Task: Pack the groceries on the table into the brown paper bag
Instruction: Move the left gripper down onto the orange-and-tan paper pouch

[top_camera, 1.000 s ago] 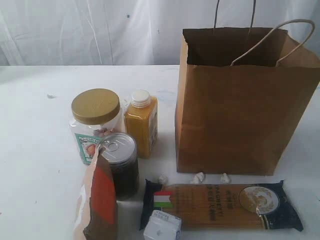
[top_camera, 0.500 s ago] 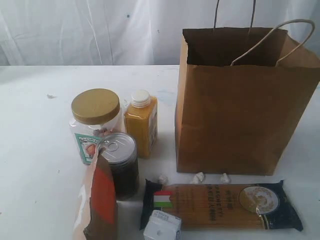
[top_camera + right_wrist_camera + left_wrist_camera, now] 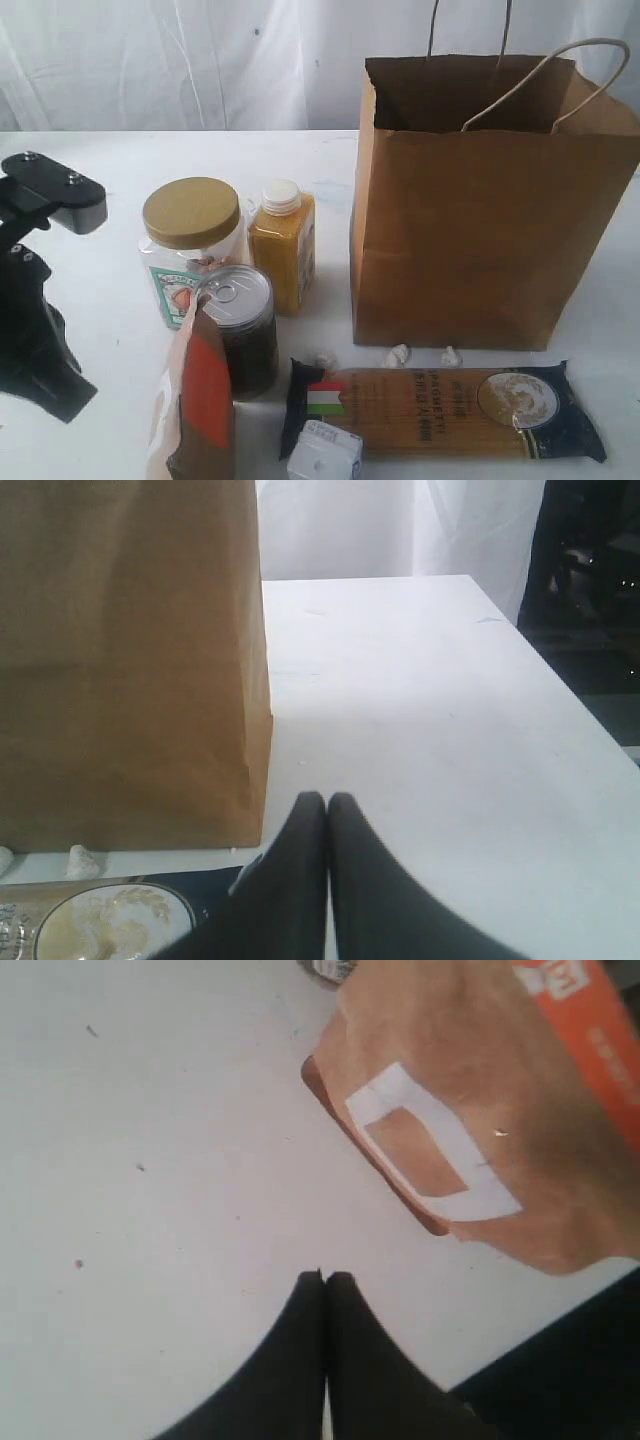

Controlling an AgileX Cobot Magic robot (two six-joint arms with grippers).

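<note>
Both jaws are pressed shut, holding nothing. The orange-brown pouch [image 3: 195,400] stands on the bench [image 3: 90,160] at the brown paper bag's [image 3: 480,230] eight o'clock, near the left arm [image 3: 35,300] and seemingly top-heavy. A sweeping approach could topple it into the dark pull-tab can [image 3: 240,330].

The white table [image 3: 200,150] carries an upright brown paper bag [image 3: 490,230] on the right. On the left are a clear jar [image 3: 190,250], yellow bottle [image 3: 283,250], dark can [image 3: 243,335] and orange-brown pouch [image 3: 200,400]. The spaghetti packet [image 3: 440,408] lies flat before the bag, with a small white box [image 3: 323,455] at its left end. 3 white crumbs [image 3: 399,354] lie between packet and bag.
</note>
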